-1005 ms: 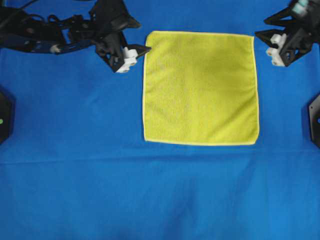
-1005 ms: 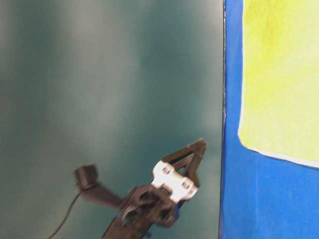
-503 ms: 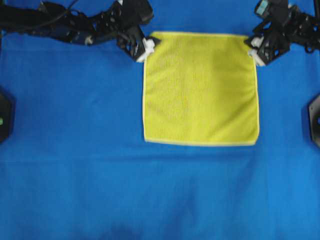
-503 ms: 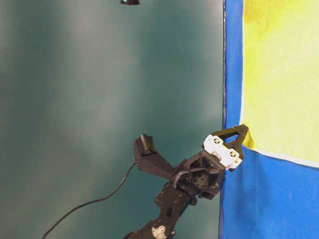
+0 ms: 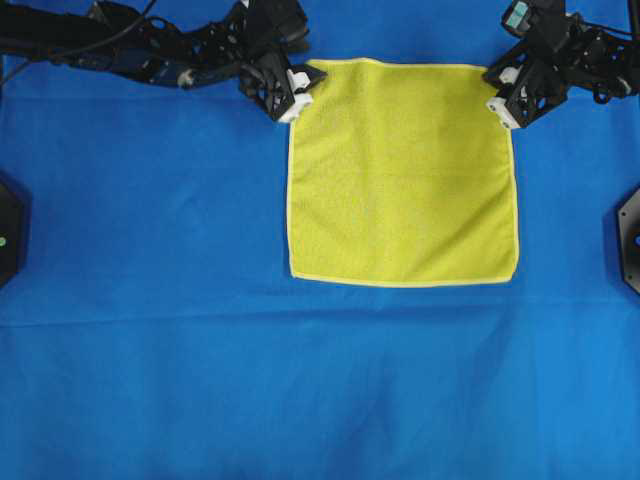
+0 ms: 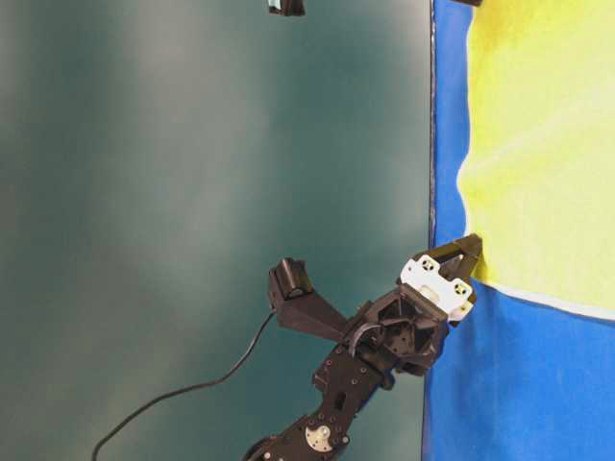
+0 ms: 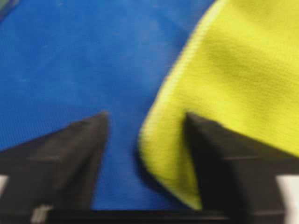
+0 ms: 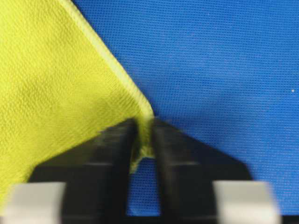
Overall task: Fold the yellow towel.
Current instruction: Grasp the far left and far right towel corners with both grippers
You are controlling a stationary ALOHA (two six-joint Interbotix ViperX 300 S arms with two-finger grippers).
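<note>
The yellow towel (image 5: 402,170) lies flat on the blue table cover, in the upper middle of the overhead view. My left gripper (image 5: 300,82) is at its far left corner. In the left wrist view that gripper (image 7: 145,119) is open, with the curled-up towel corner (image 7: 173,154) between the fingers, against the right one. My right gripper (image 5: 500,90) is at the far right corner. In the right wrist view it (image 8: 145,125) is shut on the towel's corner (image 8: 70,88). The table-level view shows the left gripper (image 6: 463,257) at the towel's (image 6: 548,134) corner.
The blue cover (image 5: 300,380) spreads over the whole table. Black fixtures sit at the left edge (image 5: 8,235) and right edge (image 5: 630,238). In the table-level view a dark green wall (image 6: 192,144) stands beside the left arm.
Both grippers came in from beside the towel to its two far corners. The right one has closed on its corner. The left corner has curled up between the left fingers.
</note>
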